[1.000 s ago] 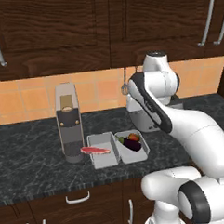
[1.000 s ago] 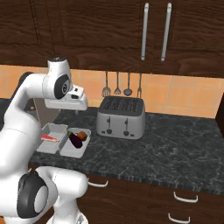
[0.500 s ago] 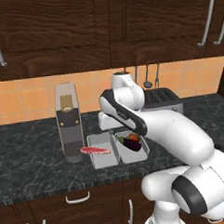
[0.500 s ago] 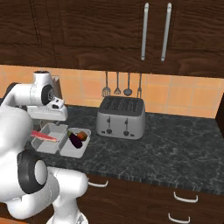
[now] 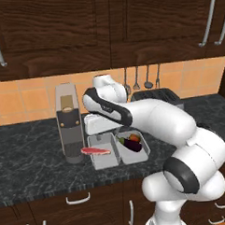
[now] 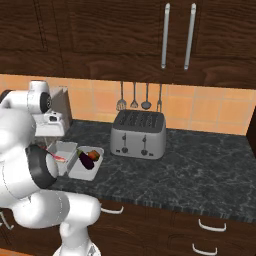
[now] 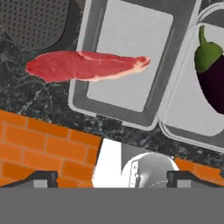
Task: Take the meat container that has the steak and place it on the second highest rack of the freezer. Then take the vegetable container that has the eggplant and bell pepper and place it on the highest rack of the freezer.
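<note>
Steak [image 7: 85, 65] lies across the left rim of the grey meat container [image 7: 127, 63], its red-pink length hanging partly out over the dark speckled counter [image 7: 26, 94]; in the left base view the same slab [image 5: 96, 150] juts off the tray [image 5: 107, 155] toward the coffee machine [image 5: 69, 121]. Just beside it on the right, touching wall to wall, sits the vegetable container [image 5: 136, 150], with the dark purple eggplant [image 7: 212, 72] showing its green cap in the hand view and the orange-red bell pepper [image 5: 135, 138] tucked at the tray's far end. From the right base view both trays [image 6: 62, 152] [image 6: 86, 163] rest on the counter left of the silver toaster [image 6: 138, 134], below utensils hanging on the orange tile wall [image 6: 210, 107]. The gripper [image 7: 111, 177] hangs over the far end of the meat container with its jaws spread wide and nothing between them, both dark tips apart at the bottom of the hand view. Since a second ago the arm has swung leftward, from beside the vegetable tray to above the meat tray, and the jaws have widened slightly; the trays and food have not shifted.
</note>
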Controlling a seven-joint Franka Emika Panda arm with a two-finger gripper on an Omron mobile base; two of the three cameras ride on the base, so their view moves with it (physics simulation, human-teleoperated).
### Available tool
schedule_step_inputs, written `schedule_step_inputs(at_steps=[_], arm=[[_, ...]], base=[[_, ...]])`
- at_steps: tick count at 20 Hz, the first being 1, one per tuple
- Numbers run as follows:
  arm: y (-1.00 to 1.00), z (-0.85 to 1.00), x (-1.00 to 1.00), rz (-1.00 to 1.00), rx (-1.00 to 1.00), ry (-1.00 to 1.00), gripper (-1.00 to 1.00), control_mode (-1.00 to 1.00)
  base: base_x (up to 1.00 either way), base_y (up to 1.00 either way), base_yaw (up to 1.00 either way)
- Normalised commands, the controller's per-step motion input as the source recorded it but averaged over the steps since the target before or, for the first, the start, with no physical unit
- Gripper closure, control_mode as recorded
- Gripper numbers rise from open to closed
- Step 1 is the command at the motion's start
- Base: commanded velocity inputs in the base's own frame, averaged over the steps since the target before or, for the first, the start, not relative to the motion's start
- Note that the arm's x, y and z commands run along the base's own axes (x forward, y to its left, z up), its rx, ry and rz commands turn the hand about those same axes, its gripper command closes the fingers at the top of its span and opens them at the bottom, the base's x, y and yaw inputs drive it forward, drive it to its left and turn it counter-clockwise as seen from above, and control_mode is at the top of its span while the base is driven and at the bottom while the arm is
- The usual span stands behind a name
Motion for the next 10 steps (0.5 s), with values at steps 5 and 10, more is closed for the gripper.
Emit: schedule_step_inputs(at_steps=[5,10], arm=[[0.12,-0.52,0.1,0.17,0.0,0.11,-1.0,-1.0],[0.17,-0.8,0.29,0.1,0.0,0.0,-1.0,-1.0]], base=[[0.0,0.0,0.0],[0.0,0.0,0.0]])
